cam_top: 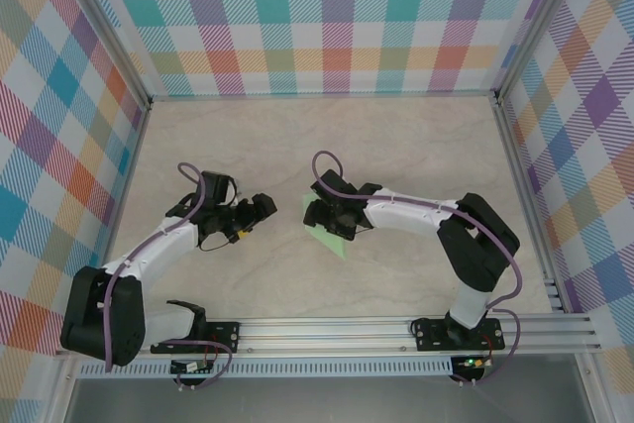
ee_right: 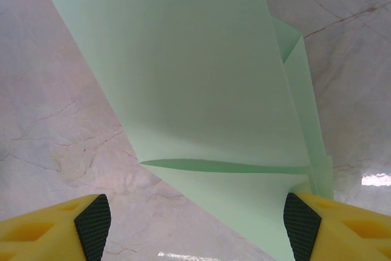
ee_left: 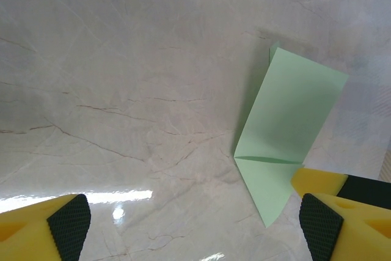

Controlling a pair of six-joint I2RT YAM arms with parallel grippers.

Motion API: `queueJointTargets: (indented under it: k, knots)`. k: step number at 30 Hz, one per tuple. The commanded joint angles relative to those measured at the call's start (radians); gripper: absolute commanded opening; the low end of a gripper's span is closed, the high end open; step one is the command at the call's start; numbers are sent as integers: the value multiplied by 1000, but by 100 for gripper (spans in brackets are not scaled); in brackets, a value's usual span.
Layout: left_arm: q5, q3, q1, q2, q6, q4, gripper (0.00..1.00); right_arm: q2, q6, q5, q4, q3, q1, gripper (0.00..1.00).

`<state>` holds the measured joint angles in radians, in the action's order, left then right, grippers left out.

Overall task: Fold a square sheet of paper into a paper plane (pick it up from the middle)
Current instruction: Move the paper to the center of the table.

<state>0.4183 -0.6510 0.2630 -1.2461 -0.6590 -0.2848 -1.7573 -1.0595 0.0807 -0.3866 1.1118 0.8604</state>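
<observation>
Two robot arms face each other across a pale marbled table [cam_top: 396, 136] walled in by bright checked panels [cam_top: 297, 17], with a half-folded sheet of paper [cam_top: 335, 242] between them. The mint-green sheet lies near the middle of the table, towards the near edge, directly under the right pincer [cam_top: 313, 217] in the overhead view. The left pincer [cam_top: 264, 207] hangs just beside it, to the left, apart from the paper.

From the left wrist, the sheet [ee_left: 287, 120] shows a long panel lifted along a crease and a pointed flap flat on the table below it. The left pincer [ee_left: 194, 230] stands with its jaws wide apart, its black-padded yellow fingers [ee_left: 67, 224] at the bottom corners with bare table between them.

From the right wrist, the sheet [ee_right: 195, 90] looms close, its broad panel tilted up and a lower flap reaching down between the fingers. The right pincer [ee_right: 197, 224] is also spread wide, clamped on nothing. The paper's edge meets one finger [ee_right: 303, 221] on the right of that view, while the other finger stays clear of it.
</observation>
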Motion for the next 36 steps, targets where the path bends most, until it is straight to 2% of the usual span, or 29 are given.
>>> queueJointTargets:
  k: [1, 6, 22, 27, 36]
  knots:
    - [52, -10, 29, -40, -17, 60, 84, -25, -8, -22, 19, -29, -10, 77]
    - [92, -14, 69, -101, -52, 133, 78, -21, -8, -37, 42, -59, -21, 77]
    - [128, -46, 191, -245, -118, 288, 72, -4, 13, -132, 168, -166, -56, 74]
    - [131, -62, 217, -296, -119, 326, 66, 10, 29, -153, 199, -188, -67, 73]
    - [146, -81, 237, -385, -116, 383, 58, 12, 30, -161, 206, -200, -78, 62]
